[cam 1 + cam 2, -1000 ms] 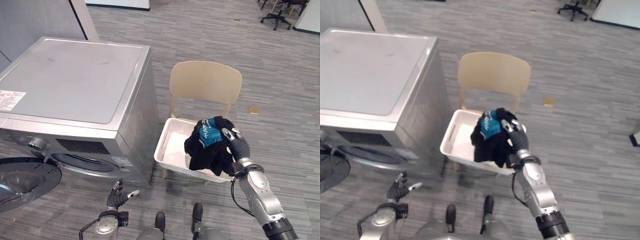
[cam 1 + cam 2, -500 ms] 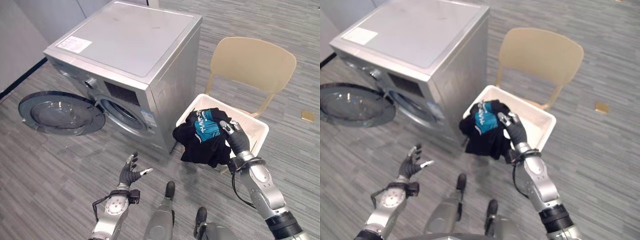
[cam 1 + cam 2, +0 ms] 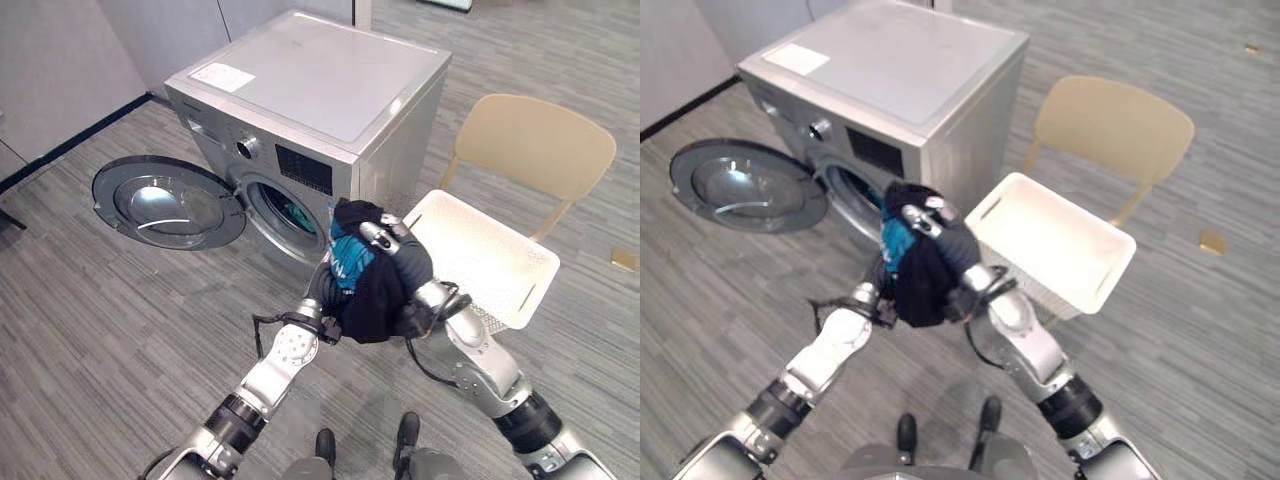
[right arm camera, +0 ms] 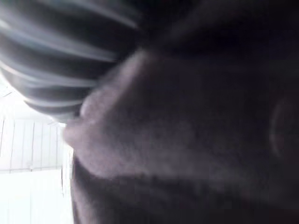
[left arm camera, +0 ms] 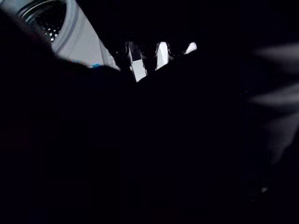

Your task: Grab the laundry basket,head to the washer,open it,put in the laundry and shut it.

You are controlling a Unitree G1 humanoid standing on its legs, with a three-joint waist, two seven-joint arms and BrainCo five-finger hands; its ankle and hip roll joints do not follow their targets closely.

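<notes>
- We are at the loading step: our right hand [image 3: 405,262] has its fingers curled round the dark bundle of laundry [image 3: 365,280], held in front of the washer [image 3: 320,110], just before its round opening [image 3: 285,215].
- Our left hand [image 3: 325,290] sits behind the bundle; its fingers are spread wide.
- The door [image 3: 168,202] hangs wide open, and the white basket [image 3: 490,262] rests on the tan chair [image 3: 535,160].
- Next, we judge, the bundle must pass from our right hand to our left.
</notes>
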